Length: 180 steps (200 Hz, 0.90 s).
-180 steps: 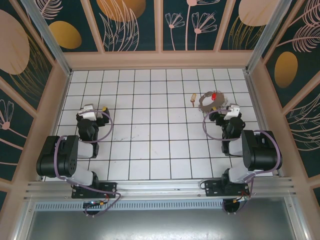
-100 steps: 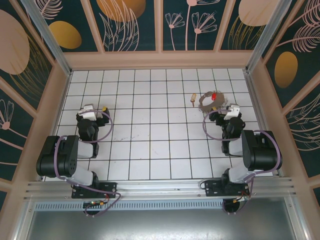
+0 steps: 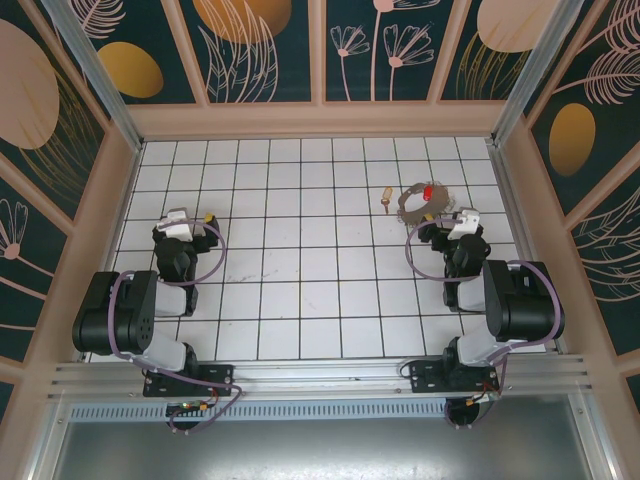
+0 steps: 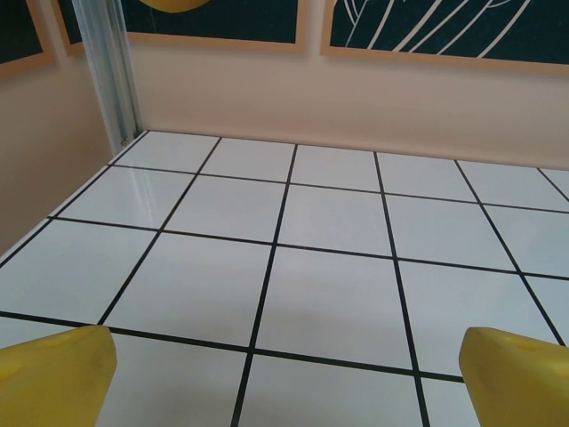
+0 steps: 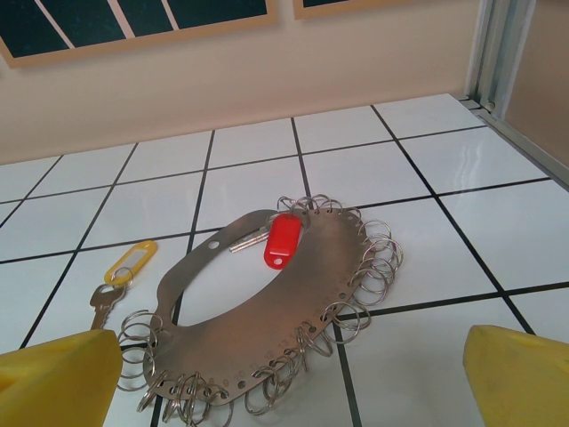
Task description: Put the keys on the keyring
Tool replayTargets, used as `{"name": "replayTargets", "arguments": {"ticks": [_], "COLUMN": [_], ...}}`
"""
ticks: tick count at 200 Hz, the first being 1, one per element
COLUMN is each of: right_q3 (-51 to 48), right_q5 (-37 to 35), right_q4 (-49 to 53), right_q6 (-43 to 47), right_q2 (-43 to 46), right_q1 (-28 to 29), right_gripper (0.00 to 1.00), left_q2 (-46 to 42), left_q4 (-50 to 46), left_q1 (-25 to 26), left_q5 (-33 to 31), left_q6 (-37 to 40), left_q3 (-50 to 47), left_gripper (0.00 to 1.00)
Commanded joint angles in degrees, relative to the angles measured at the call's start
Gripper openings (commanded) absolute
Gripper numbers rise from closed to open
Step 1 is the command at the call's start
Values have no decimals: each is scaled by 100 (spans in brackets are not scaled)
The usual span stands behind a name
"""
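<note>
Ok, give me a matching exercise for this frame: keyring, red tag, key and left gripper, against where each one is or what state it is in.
Things:
1. keyring
2. red tag
3. key
4. left gripper

Places or states:
A. open above bare tiles
B. on the tiles beside the keyring, next to a yellow tag
C. flat on the tiles just ahead of the right gripper
D. lying at the keyring's far arc

Pairs: 1-C, 2-D, 3-B, 4-A.
</note>
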State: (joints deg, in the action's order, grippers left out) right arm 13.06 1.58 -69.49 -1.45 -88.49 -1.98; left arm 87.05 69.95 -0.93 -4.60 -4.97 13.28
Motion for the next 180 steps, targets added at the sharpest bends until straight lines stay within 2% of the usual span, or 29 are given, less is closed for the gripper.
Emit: {"name": "replayTargets", "arguments": {"ticks": [1, 12, 24, 40, 51, 64, 79, 83, 96, 107, 117, 128, 140, 148, 159, 180], "right_q3": [513, 865, 852, 949, 1402, 2117, 2905, 3051, 3421, 3619, 3775, 4005, 4545, 4945, 5387, 5862], "right_q5": [185, 576, 580, 263, -110, -526, -276, -1, 586, 833, 1125, 1662, 1754, 1703, 1479, 1436], "right_q4": [921, 1748, 1838, 2174, 3040, 4271, 5371, 5552, 5902, 6067, 6202, 6321, 6839, 7249, 7677, 8093], "right_q6": [-84, -82, -158, -470, -709, -1096, -1187, -1195, -1039, -840, -691, -525, -389, -189, -86, -245], "right_q2": [391, 725, 1138, 1755, 2065, 2114, 1920, 1872, 1738, 1580, 1352, 985, 420, 40, -390, -1010], "right_q1": [-168, -303, -301, -312, -309, -348, -493, -542, -589, -526, -454, -385, -153, 69, 353, 573], "right_gripper": [99, 99, 99, 99, 99, 99, 92, 91, 84, 83, 83, 78, 72, 69, 69, 69], "left_q2": [-352, -662, -1046, -1700, -2129, -2456, -2593, -2596, -2588, -2575, -2608, -2631, -2499, -2314, -2002, -1480], "left_q4": [-663, -1742, -2358, -2645, -3070, -3942, -5150, -5396, -6400, -7206, -7217, -6852, -6290, -6020, -6028, -6616], "left_q1": [31, 34, 40, 40, 40, 40, 36, 40, 40, 40, 31, 31, 32, 31, 39, 38], "left_q5": [231, 97, -98, -1, 202, 108, -195, -250, -429, -508, -178, 598, 1592, 1995, 2168, 2192], "left_q6": [133, -16, -368, -790, -902, -1009, -1170, -1208, -1314, -1519, -1849, -2096, -2322, -2449, -2494, -2239], "left_q3": [386, 786, 957, 905, 1064, 1510, 2140, 2267, 2849, 3219, 3159, 2870, 2546, 2446, 2505, 2924], "left_gripper": [99, 99, 99, 99, 99, 99, 99, 99, 99, 99, 99, 99, 99, 99, 99, 99]}}
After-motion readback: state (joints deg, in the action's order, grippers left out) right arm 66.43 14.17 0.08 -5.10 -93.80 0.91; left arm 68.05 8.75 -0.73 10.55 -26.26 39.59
